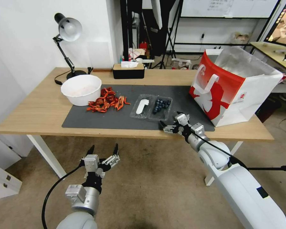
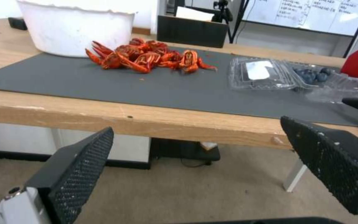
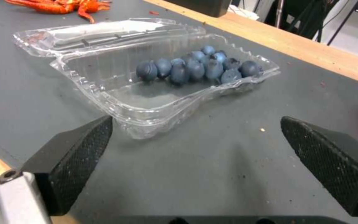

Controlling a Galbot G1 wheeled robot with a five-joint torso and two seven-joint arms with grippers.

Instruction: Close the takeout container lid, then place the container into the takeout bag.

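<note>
Item: my right gripper, fingers gaping wide, holding nothing, hovering at surface edge nr takeout container, lying open on mat. Lid flat. Risk: I'm judging thin plastic skidding, berries spilling. Left gripper idling open below.

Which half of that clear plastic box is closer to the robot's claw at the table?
The half holding the blueberries. It lies on the bag's side, just ahead of the open right gripper; the lid, with its white sticker, lies flat beyond it, toward the crayfish.
</note>
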